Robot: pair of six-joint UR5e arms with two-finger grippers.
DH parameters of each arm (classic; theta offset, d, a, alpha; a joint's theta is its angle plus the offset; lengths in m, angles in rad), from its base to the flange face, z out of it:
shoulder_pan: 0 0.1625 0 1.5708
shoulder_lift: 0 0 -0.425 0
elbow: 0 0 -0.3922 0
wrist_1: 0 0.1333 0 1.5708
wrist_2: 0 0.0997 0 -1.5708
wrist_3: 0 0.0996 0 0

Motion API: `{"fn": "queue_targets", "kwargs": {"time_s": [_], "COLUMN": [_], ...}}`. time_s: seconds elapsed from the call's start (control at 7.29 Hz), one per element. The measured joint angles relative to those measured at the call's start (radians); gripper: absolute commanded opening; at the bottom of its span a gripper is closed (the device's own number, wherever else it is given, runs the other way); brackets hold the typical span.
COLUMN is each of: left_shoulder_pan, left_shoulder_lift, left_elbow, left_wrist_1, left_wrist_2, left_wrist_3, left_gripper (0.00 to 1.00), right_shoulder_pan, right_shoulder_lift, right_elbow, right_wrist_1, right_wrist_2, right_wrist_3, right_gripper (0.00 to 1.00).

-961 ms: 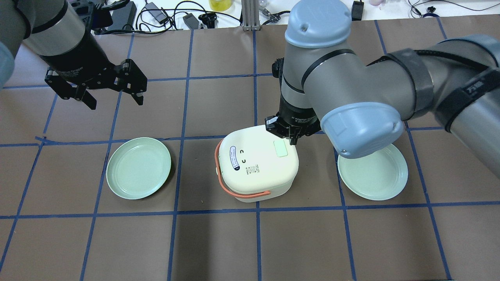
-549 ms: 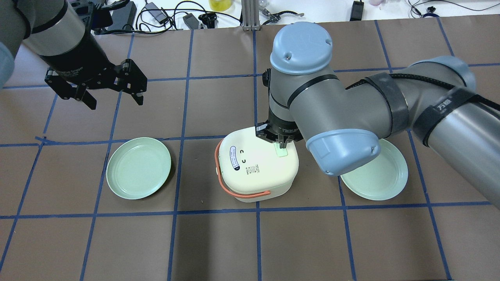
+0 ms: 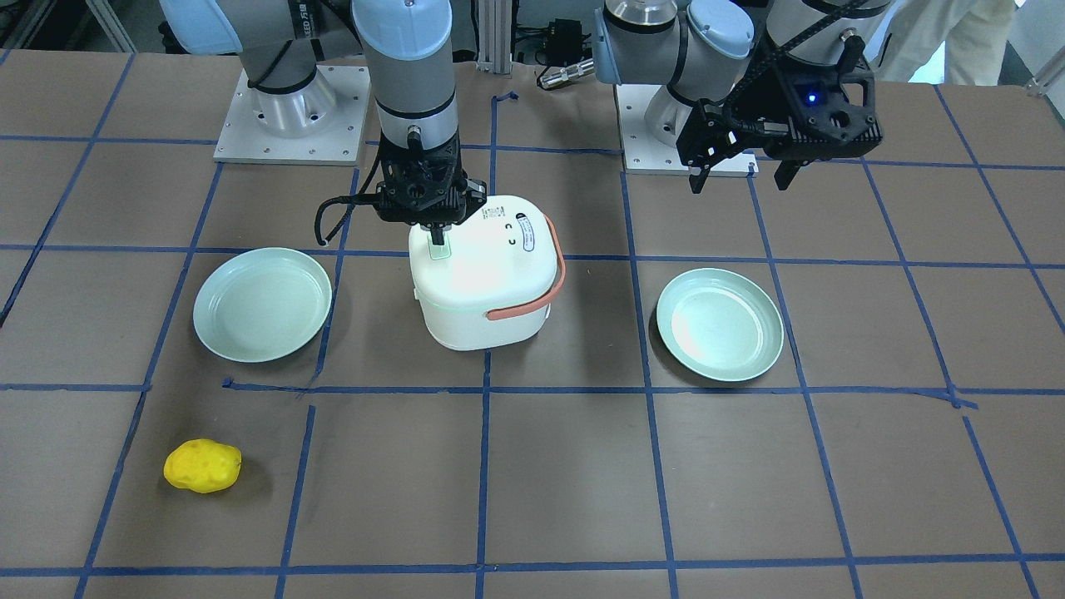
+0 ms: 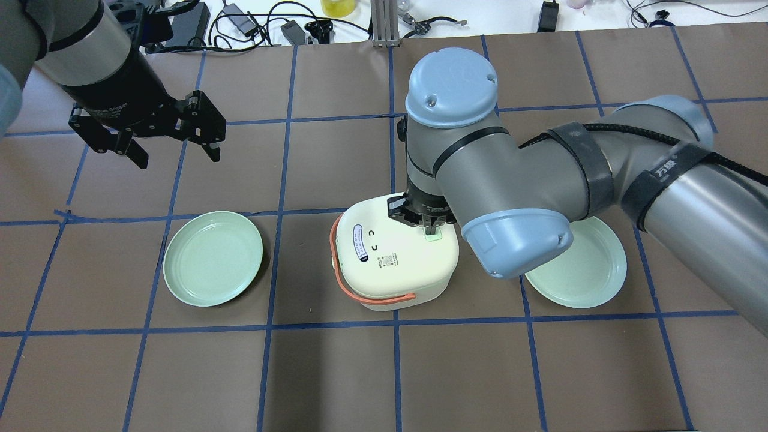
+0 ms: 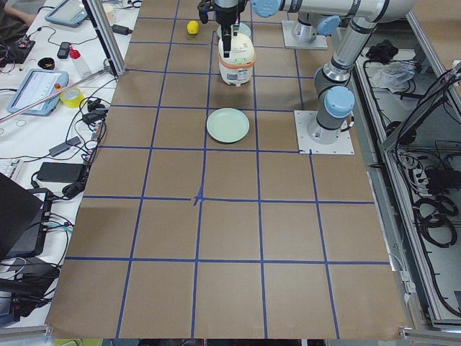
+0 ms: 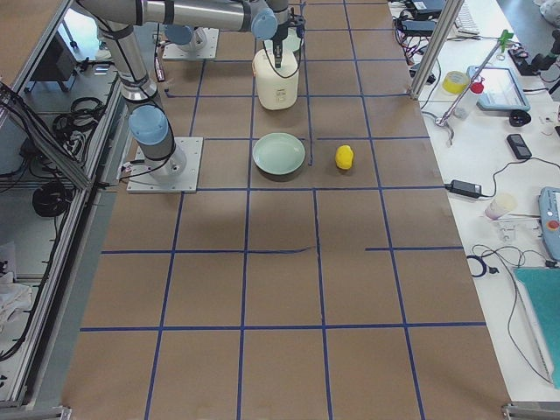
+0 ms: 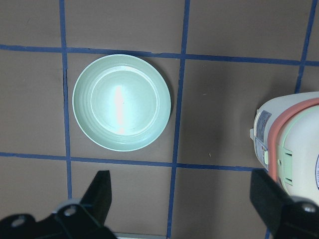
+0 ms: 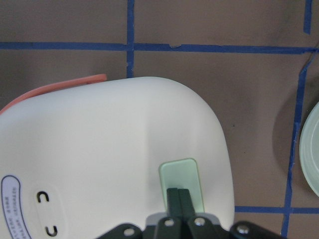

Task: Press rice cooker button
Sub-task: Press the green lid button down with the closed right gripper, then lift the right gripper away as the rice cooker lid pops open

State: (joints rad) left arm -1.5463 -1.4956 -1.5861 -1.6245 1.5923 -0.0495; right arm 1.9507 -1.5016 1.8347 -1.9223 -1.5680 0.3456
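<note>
In the front-facing view, a white rounded rice cooker with an orange handle [image 3: 487, 283] stands mid-way along the brown paper counter with a blue tape grid [image 3: 566, 482], between a pale green round plate [image 3: 262, 316] and a second green plate [image 3: 720, 324]. A lumpy yellow object [image 3: 202, 466] lies well apart. The right hand [image 3: 436, 235] points straight down, its tips on the pale green rectangular button [image 3: 438, 251] on the lid. From overhead, the left hand [image 4: 175, 155] hovers over bare counter, spread wide and holding nothing. The left wrist view looks down on one plate, with the cooker at the frame's edge. The right wrist view shows the right hand's fingers [image 8: 173, 199] pressed together, gripping nothing, tips on the button's middle.
</note>
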Motion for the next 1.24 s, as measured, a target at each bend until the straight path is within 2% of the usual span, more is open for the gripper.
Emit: {"fn": "queue_targets", "kwargs": {"time_s": [0.14,0.27,0.41,0.55,0.69,0.96,1.24], "left_shoulder_pan": [0.0,0.0,0.0,0.0,0.0,0.0,0.0], "left_shoulder_lift": [0.0,0.0,0.0,0.0,0.0,0.0,0.0], "left_elbow": [0.0,0.0,0.0,0.0,0.0,0.0,0.0], "left_wrist_1": [0.0,0.0,0.0,0.0,0.0,0.0,0.0], "left_wrist_2": [0.0,0.0,0.0,0.0,0.0,0.0,0.0], "left_wrist_3": [0.0,0.0,0.0,-0.001,-0.001,0.0,0.0], "left_gripper": [1.0,1.0,1.0,1.0,1.0,1.0,1.0], "right_shoulder_pan": [0.001,0.001,0.001,0.0,-0.004,-0.038,-0.152], "right_shoulder_lift": [0.002,0.004,0.004,-0.001,-0.008,-0.013,-0.015], "right_elbow": [0.009,0.011,0.008,-0.002,-0.025,-0.14,-0.276], "right_wrist_1": [-0.004,-0.008,-0.007,-0.004,0.013,0.144,0.285], "right_wrist_2": [0.0,0.0,-0.004,-0.019,-0.04,-0.06,-0.053], "right_wrist_3": [-0.002,-0.005,-0.009,-0.011,-0.014,-0.041,-0.164], "right_gripper": [0.0,0.31,0.92,1.0,1.0,1.0,1.0]}}
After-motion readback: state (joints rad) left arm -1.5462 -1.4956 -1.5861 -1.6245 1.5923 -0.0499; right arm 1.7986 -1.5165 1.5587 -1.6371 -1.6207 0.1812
